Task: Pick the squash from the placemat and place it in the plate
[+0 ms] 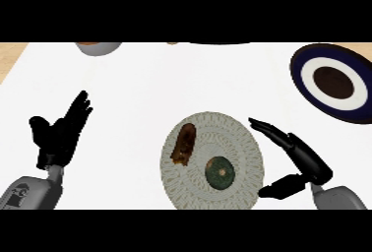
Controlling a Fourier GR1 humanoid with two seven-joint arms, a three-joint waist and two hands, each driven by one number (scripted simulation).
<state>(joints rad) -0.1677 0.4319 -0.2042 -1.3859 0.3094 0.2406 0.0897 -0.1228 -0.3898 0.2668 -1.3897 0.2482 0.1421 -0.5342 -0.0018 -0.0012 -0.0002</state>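
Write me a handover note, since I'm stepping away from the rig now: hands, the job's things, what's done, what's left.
Left hand: open, resting at the view's left, holding nothing.
Right hand: open, beside the placemat's right edge, holding nothing.
Squash: lying on the placemat, next to a brown oblong item.
Plate: far right, nothing on it.
Done: nothing yet.
Left: grasp the squash, carry it to the plate, release.

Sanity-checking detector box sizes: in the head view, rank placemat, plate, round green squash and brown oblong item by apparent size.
1. placemat
2. plate, partly cut off by the view's right edge
3. brown oblong item
4. round green squash

The last two look close: the brown one is longer, the squash wider, so treat that order as unsure.
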